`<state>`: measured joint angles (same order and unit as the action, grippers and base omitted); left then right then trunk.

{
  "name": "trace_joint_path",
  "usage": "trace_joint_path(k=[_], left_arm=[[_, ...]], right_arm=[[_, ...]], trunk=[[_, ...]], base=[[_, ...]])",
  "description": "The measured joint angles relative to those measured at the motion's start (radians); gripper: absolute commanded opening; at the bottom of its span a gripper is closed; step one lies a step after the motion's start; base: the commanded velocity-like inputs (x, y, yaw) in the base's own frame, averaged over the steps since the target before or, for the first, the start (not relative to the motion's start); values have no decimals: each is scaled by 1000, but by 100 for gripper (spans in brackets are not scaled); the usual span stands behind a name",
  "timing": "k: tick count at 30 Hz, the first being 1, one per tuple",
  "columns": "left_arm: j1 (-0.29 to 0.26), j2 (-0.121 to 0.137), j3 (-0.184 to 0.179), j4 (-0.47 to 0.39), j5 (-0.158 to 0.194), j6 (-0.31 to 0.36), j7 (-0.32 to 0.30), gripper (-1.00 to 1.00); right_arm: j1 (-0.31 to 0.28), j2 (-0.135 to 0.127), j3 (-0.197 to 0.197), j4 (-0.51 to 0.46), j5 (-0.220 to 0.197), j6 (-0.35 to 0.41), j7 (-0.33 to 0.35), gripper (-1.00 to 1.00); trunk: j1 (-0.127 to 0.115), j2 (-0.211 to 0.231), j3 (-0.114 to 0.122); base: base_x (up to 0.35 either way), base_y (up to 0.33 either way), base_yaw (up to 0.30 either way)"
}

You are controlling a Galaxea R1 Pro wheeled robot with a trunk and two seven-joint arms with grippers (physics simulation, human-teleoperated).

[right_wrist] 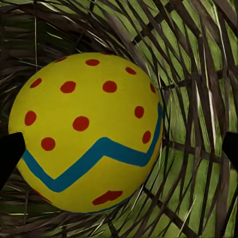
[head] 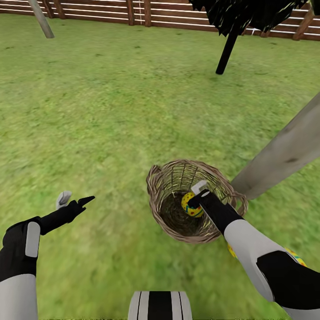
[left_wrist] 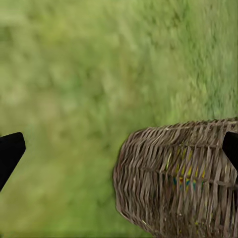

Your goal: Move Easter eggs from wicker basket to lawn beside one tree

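lawn [head: 89, 111], one wicker basket [head: 155, 195], two eggs [head: 191, 205]

A yellow Easter egg [head: 192, 205] with red dots and a blue zigzag lies inside the wicker basket [head: 166, 189] on the lawn [head: 111, 111] beside the tree [head: 284, 151].

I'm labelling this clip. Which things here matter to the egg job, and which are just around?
Job: egg, basket, lawn, pale trunk, right gripper.
Around: fence, black-trunked tree, left gripper.
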<state>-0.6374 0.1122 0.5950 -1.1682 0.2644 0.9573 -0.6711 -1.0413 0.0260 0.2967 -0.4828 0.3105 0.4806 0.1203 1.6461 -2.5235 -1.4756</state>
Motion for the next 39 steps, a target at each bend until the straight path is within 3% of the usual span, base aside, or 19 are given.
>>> trace_joint_path(k=[13, 18, 26, 27, 39], left_arm=[[0, 0, -2, 1, -1, 0, 0, 100], [0, 0, -3, 1, -1, 0, 0, 100], [0, 0, -2, 1, 1, 0, 0, 100], [0, 0, -2, 1, 1, 0, 0, 100], [0, -2, -1, 1, 1, 0, -1, 100]], right_arm=[[0, -1, -5, -3, -7, -1, -3, 100], [0, 1, -4, -26, -36, 0, 4, 100], [-1, 1, -6, -57, -14, 2, 6, 100], [-1, 1, -6, -57, -14, 2, 6, -100], [0, 1, -5, -84, -25, 1, 8, -100]], trunk=[[6, -3, -50], [8, -4, -70], [11, -6, -97], [11, -6, -97], [12, -7, -105]], base=[[0, 0, 0], [0, 0, 0], [0, 0, 0], [0, 0, 0], [0, 0, 0]])
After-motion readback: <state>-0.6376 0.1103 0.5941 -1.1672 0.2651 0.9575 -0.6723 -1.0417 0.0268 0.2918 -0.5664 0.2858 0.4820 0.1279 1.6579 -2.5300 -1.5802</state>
